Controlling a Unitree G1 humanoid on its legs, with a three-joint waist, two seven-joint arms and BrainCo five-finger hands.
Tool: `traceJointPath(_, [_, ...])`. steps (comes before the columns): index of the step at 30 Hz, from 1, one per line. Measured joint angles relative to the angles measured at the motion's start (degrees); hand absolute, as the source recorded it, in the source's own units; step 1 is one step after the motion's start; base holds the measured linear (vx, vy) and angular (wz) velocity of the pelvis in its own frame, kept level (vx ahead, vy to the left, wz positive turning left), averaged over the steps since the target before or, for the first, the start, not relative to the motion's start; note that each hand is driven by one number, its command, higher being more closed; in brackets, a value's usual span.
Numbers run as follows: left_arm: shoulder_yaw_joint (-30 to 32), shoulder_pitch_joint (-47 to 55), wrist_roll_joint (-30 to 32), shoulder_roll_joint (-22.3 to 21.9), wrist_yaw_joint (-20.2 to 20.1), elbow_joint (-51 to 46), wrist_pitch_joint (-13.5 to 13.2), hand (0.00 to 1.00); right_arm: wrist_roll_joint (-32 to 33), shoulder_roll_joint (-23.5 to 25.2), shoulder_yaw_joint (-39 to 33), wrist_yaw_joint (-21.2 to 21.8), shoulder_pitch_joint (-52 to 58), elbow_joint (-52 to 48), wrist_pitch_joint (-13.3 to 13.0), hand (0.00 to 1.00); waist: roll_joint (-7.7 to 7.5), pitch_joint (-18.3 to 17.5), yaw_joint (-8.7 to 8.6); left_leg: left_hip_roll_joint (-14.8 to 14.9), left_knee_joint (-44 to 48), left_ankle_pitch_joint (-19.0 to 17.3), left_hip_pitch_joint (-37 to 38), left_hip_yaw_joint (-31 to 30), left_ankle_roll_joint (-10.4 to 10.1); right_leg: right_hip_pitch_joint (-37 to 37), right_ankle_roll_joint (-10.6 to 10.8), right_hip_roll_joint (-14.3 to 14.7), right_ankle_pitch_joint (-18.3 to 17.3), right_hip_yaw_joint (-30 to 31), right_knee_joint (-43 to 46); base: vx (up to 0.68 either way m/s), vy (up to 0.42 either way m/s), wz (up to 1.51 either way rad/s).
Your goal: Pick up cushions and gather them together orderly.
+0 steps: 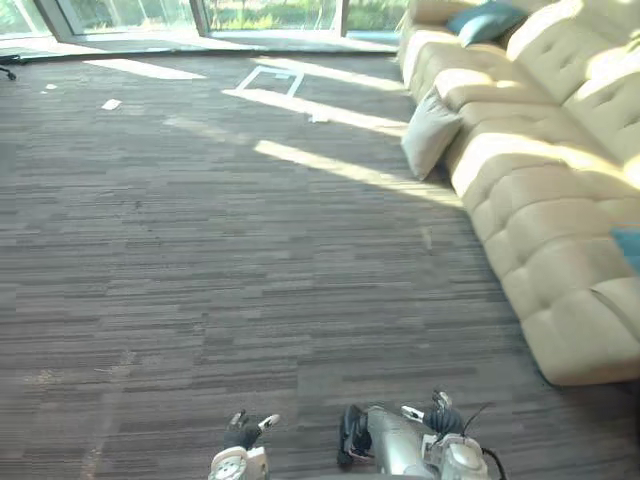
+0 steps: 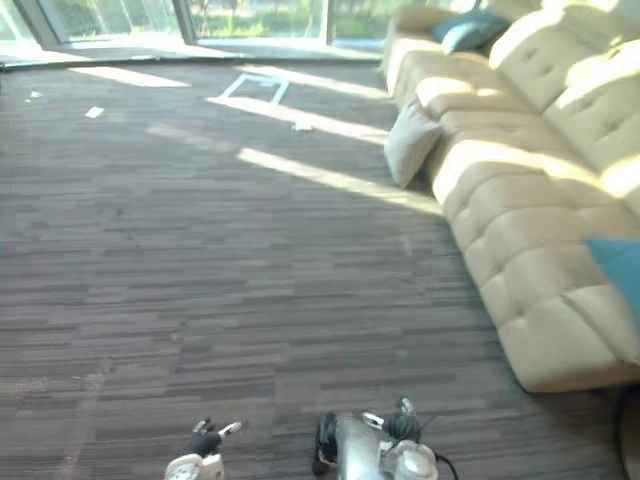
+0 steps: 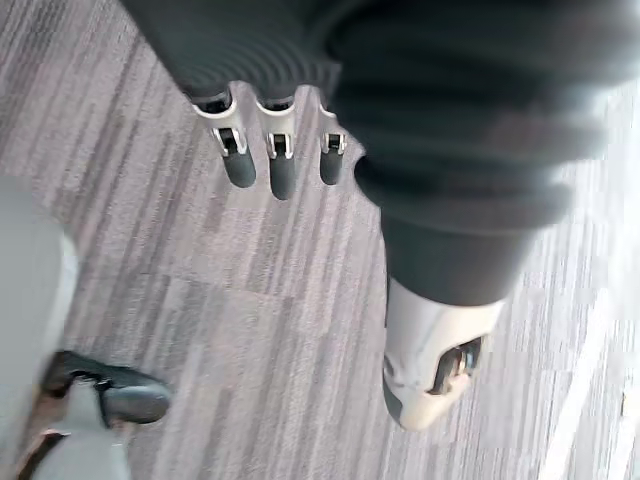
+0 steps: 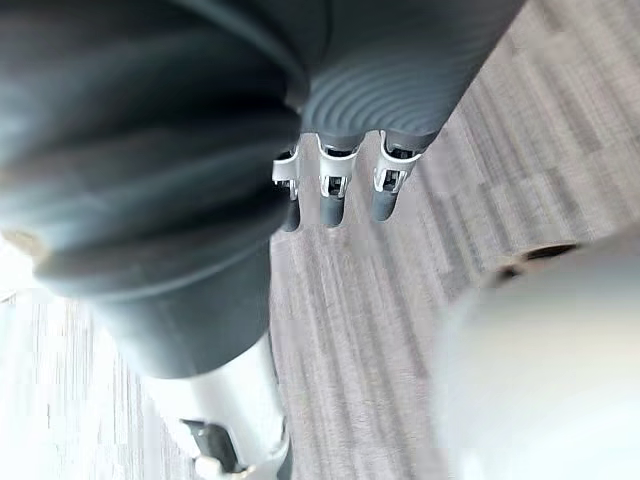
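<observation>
A beige cushion stands on the carpet, leaning against the front of the long cream sofa. A teal cushion lies on the sofa's far end. The corner of another teal cushion shows on the near seat at the right edge. My left hand hangs over bare carpet with straight fingers and holds nothing. In the same way, my right hand hangs open above the carpet, thumb apart. Both hands are low and near me, well short of the cushions.
Striped grey carpet stretches wide between me and the sofa on the right. Glass doors line the far wall. A white paper scrap and a white frame outline lie on the far floor.
</observation>
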Motion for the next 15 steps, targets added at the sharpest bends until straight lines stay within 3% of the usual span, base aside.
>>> traceJointPath(2, [0.2, 0.7, 0.0, 1.5, -0.1, -2.2, -0.1, 0.00, 0.1, 1.9, 0.9, -0.1, -0.1, 1.7, 0.4, 0.00, -3.13, 0.8, 2.02, 1.8, 3.1, -3.9, -6.8, 4.3, 1.4, 9.8, -0.1, -0.4, -0.6, 3.3, -6.4, 0.76, -0.043, -0.53])
traceJointPath(3, [0.1, 1.4, -0.1, 1.9, -0.6, -3.5, -0.3, 0.00, 0.1, 2.7, 2.5, 0.0, -0.1, 2.2, 0.6, 0.00, -4.33, 0.0, 2.86, 2.1, 0.1, -5.6, -12.5, 6.1, 1.4, 14.3, 1.2, -1.2, -1.3, 4.7, -11.0, 0.65, -0.031, -0.58])
traceJointPath(4, [0.1, 1.7, -0.2, 1.8, -0.8, -4.2, -0.3, 0.00, 0.1, 3.1, 2.8, 0.0, -0.1, 2.3, 0.6, 0.00, -4.35, -0.1, 3.09, 2.5, -2.8, -6.2, -15.2, 6.8, 1.0, 16.2, 1.9, -1.4, -1.7, 5.3, -12.9, 0.66, 0.017, -0.48])
traceJointPath(7, [0.1, 2.2, -1.1, 1.5, -1.2, -6.3, -1.3, 0.00, 0.0, 3.8, 4.2, -0.1, -0.6, 2.8, 1.2, 0.00, -3.88, 0.4, 3.92, 2.0, -25.1, -6.5, -21.8, 9.9, 1.6, 23.5, 4.0, -3.5, -3.3, 7.8, -17.4, 0.67, 0.124, -0.40])
traceJointPath(8, [0.1, 2.2, -1.2, 1.1, -1.1, -6.7, -1.3, 0.00, 0.0, 3.8, 4.1, -0.1, -1.0, 3.6, 1.2, 0.00, -3.83, 0.4, 4.55, 0.6, -36.3, -3.7, -22.1, 10.9, 1.9, 25.7, 4.4, -4.5, -3.7, 9.4, -18.4, 0.88, 0.278, -0.60])
traceJointPath(10, [-0.4, 2.8, -1.9, 0.8, -0.9, -6.6, -1.4, 0.00, 0.0, 3.6, 4.1, -0.3, -1.2, 5.2, 1.1, 0.00, -2.61, -0.5, 5.75, 1.0, -50.4, 0.6, -21.8, 10.5, 2.1, 28.4, 4.4, -4.5, -4.0, 12.8, -18.9, 0.81, 0.355, -0.77])
traceJointPath(11, [-0.4, 2.7, -2.7, 1.0, -1.1, -6.7, -1.5, 0.00, 0.0, 3.8, 4.0, -0.3, -1.4, 6.6, 1.2, 0.00, -3.44, -1.3, 6.29, 0.4, -47.8, 6.2, -21.8, 11.2, 4.0, 29.7, 3.9, -5.8, -4.7, 14.5, -17.7, 0.77, 0.397, -0.76])
traceJointPath(12, [-0.5, 2.7, -2.7, 2.0, -1.2, -6.9, -1.6, 0.00, -0.1, 4.6, 3.8, -0.3, -1.4, 6.8, 1.3, 0.00, -5.54, -2.2, 6.65, -0.6, -46.4, 6.9, -21.7, 13.1, 5.1, 28.7, 4.4, -7.9, -4.9, 15.1, -14.8, 0.92, 0.469, -0.50])
traceJointPath(13, [-0.4, 2.7, -2.4, 3.2, -1.3, -6.6, -1.6, 0.00, -0.1, 5.5, 3.9, -0.2, -0.1, 6.5, 1.1, 0.00, -8.11, -3.2, 5.85, -2.2, -43.9, 5.3, -21.3, 14.9, 7.7, 26.2, 6.8, -10.8, -4.1, 15.7, -7.3, 0.76, 0.387, -0.14])
traceJointPath(14, [-0.6, 2.4, -2.3, 3.9, -1.3, -6.3, -1.5, 0.00, -0.1, 5.7, 3.7, -0.2, 0.5, 6.4, 1.0, 0.00, -9.38, -3.3, 5.60, -4.1, -41.4, 1.5, -20.2, 15.2, 9.0, 22.8, 11.3, -12.7, -0.8, 17.2, 2.2, 0.75, 0.386, 0.05])
traceJointPath(15, [-1.1, 2.0, -2.1, 4.3, -1.1, -5.6, -1.2, 0.00, -0.1, 5.6, 3.4, -0.2, 1.0, 6.1, 1.1, 0.00, -9.71, -3.3, 5.53, -5.4, -39.9, -0.9, -19.0, 15.0, 9.6, 19.9, 13.7, -13.0, 3.6, 19.2, 10.4, 0.72, 0.385, 0.21])
